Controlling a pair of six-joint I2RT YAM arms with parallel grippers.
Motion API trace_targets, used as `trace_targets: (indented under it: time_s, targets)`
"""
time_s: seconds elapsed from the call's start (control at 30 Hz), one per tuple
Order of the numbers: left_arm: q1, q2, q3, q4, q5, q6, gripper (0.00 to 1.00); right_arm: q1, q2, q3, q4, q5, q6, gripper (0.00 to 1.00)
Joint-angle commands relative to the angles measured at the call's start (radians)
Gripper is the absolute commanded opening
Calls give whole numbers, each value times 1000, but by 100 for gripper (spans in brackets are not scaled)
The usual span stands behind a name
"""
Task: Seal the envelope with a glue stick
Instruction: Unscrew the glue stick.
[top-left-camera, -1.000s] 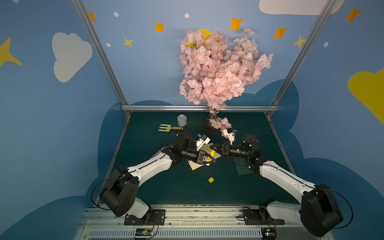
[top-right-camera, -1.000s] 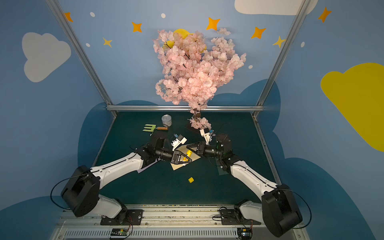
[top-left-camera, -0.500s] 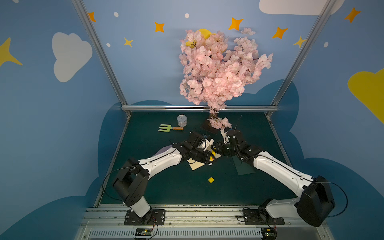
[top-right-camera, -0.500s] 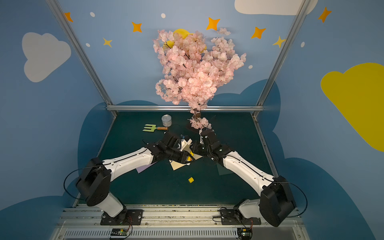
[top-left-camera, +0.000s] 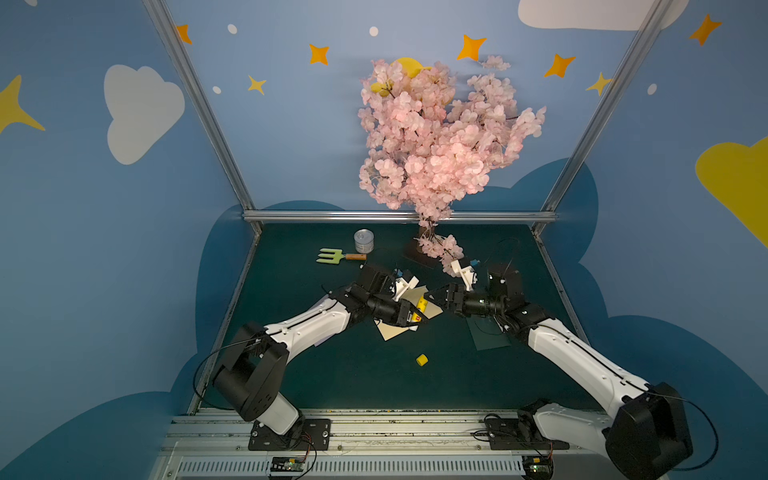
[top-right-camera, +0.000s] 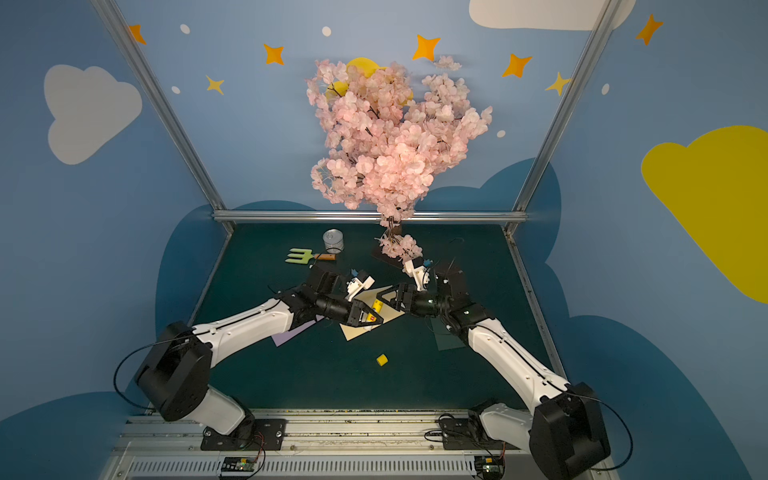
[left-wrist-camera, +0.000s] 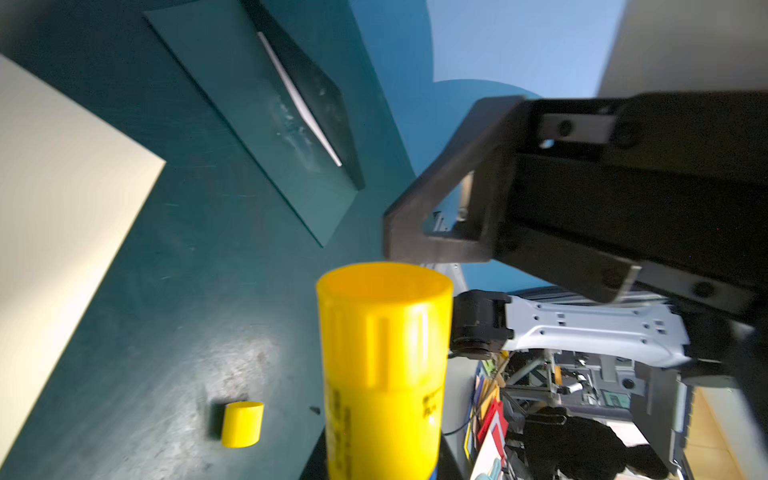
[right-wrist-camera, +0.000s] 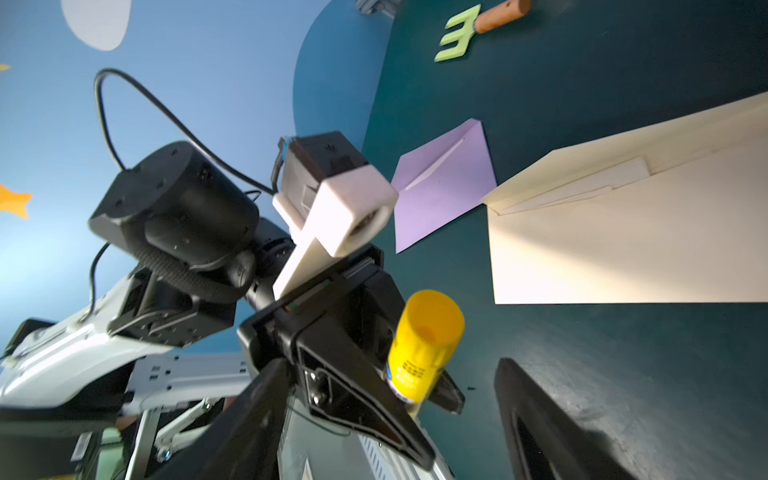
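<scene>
Soft, even light in both top views, sharp at centre, the dark table (top-left-camera: 374, 382) dim with a pale sheen along its lower edge, frame posts (top-left-camera: 199, 104) splayed by the wide lens. Left wrist view: the glue stick (left-wrist-camera: 382, 374) gleams, slightly soft, its loose cap (left-wrist-camera: 242, 424) throwing a short dark shadow beside a glare patch; right wrist view, the envelope (right-wrist-camera: 623, 249) washes out pale.

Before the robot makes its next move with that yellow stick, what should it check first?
1. Glue stick held in left gripper: ok.
2. Cap off, lying on the table: ok.
3. Right gripper open and empty: ok.
4. Glue poking out of its tip: cannot tell.
5. Cream envelope lying below the stick: ok.
6. Its flap open: cannot tell.
</scene>
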Motion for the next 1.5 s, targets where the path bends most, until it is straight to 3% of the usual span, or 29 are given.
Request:
trace_targets:
  time_s: [0.0, 0.2, 0.37, 0.6, 0.67, 0.77, 0.87, 1.07, 1.37, 1.47]
  targets:
    - [5, -45, -8, 124, 141, -26, 3, -24, -18, -56, 256, -164, 106, 79]
    - [7, -60, -28, 148, 172, -28, 3, -27, 27, -88, 486, -228, 234, 76]
    - [8, -59, -35, 185, 182, -45, 3, -12, 61, -89, 524, -234, 250, 72]
    - [7, -61, -45, 239, 195, -76, 3, -5, 107, -103, 618, -230, 302, 59]
    - [6, -58, -50, 259, 199, -89, 3, -2, 122, -104, 635, -227, 309, 52]
    - [5, -55, -53, 262, 200, -92, 3, -1, 140, -103, 698, -225, 338, 35]
    - [5, -56, -59, 261, 202, -92, 3, -2, 156, -103, 732, -223, 359, 28]
    - [3, -54, -62, 266, 195, -94, 3, -5, 156, -100, 674, -198, 330, 37]
    - [2, -37, -66, 263, 178, -95, 3, 21, 145, -82, 525, -152, 260, 9]
    - [1, -39, -55, 199, 127, -63, 3, 37, 132, -53, 367, -89, 190, 4]
